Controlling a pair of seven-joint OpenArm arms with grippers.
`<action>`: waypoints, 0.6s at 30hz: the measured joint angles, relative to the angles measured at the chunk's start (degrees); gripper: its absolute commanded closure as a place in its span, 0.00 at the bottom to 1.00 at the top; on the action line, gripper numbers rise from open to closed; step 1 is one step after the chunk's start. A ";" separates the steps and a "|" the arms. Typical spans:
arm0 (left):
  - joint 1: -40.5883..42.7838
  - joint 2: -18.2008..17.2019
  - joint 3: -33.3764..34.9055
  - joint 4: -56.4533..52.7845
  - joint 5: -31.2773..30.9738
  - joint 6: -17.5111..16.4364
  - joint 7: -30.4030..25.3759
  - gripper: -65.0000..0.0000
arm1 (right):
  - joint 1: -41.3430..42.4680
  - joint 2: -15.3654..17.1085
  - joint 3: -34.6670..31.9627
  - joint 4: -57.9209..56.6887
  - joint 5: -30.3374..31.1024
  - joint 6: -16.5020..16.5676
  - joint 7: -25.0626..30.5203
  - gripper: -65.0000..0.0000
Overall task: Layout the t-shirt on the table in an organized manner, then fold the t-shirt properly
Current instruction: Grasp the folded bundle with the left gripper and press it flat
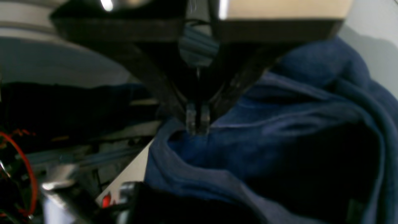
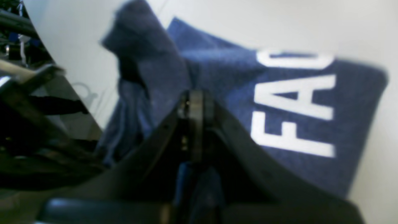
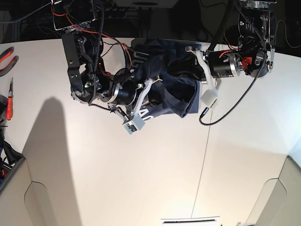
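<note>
You see both pincers pinching the navy t-shirt: left gripper at frame centre, right gripper beside the white lettering.

T-shirt lettering mostly hidden in folds

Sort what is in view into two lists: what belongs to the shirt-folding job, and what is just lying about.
Belongs to the job:
- t-shirt, bunched at the far edge, lettering showing
- table
- left gripper, fingers shut on the t-shirt's edge
- right gripper, fingers shut on the t-shirt

Just lying about:
- red-handled pliers, at the table's edge
- red-handled screwdriver, near the pliers
</note>
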 measured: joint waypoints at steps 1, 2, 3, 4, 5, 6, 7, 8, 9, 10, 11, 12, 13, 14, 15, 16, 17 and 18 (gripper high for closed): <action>0.02 -0.07 0.00 0.02 0.02 0.00 0.15 1.00 | 0.00 0.02 0.00 -0.98 0.02 0.00 0.68 1.00; 0.02 -0.17 0.00 0.02 0.44 -0.02 0.20 1.00 | 0.00 0.02 0.00 -1.79 0.07 0.00 1.16 1.00; 0.07 -0.22 0.00 0.00 0.74 0.00 0.31 1.00 | 0.00 0.02 0.00 -2.34 0.04 -0.02 1.36 1.00; 0.35 -0.50 0.00 0.02 0.90 -0.02 0.33 1.00 | 0.00 0.02 0.00 -2.56 -0.02 -0.02 1.38 1.00; 0.68 -0.85 0.04 0.02 0.92 0.00 0.28 1.00 | 0.00 0.02 0.00 -2.54 -0.02 -0.02 1.38 1.00; 1.16 -1.31 0.04 0.02 1.44 -0.02 0.28 1.00 | 0.02 0.02 0.00 -2.54 -0.04 -0.02 1.42 1.00; 1.55 -1.81 0.04 0.02 2.03 -0.02 0.37 1.00 | 0.02 0.02 0.07 -2.54 -0.02 -0.02 1.57 1.00; 2.03 -2.27 0.02 0.02 2.21 0.00 0.39 1.00 | 0.07 0.02 0.11 -2.54 -0.04 -0.02 1.57 1.00; 2.40 -2.67 0.00 0.02 2.16 -0.02 0.37 1.00 | 0.11 0.02 0.11 -2.54 -0.04 -0.02 1.57 1.00; 2.62 -3.04 -0.02 0.02 2.14 -0.02 0.39 1.00 | 0.13 0.02 0.11 -2.54 -0.02 -0.02 1.57 1.00; 2.86 -3.19 -0.31 0.02 2.14 -0.02 0.39 1.00 | 0.13 0.02 0.11 -2.54 -0.02 -0.02 1.84 1.00; 3.06 -3.23 -0.68 0.02 2.12 0.00 0.37 1.00 | 0.11 0.02 0.11 -2.54 -0.02 -0.02 1.90 1.00; 3.28 -3.43 -0.90 0.02 2.10 0.00 0.37 1.00 | 0.11 0.02 0.11 -2.54 -0.04 -0.02 1.95 1.00; 3.45 -3.67 -1.25 0.02 2.08 0.00 0.39 1.00 | 0.11 0.02 0.11 -2.54 -0.04 -0.02 1.97 1.00; 3.61 -3.76 -1.88 0.02 2.12 -0.02 0.39 1.00 | 0.13 0.02 0.11 -2.54 -0.02 -0.02 1.99 1.00; 3.67 -3.93 -2.43 0.02 2.12 0.00 0.42 1.00 | 0.13 0.02 0.11 -2.54 -0.07 -0.02 1.97 1.00; 3.65 -4.17 -3.02 0.02 2.10 0.00 0.39 1.00 | 0.11 0.02 0.11 -2.54 -0.07 -0.02 1.99 1.00; 3.67 -4.35 -3.76 0.02 2.10 0.00 0.42 1.00 | 0.13 0.02 0.11 -2.54 -0.04 -0.02 1.97 1.00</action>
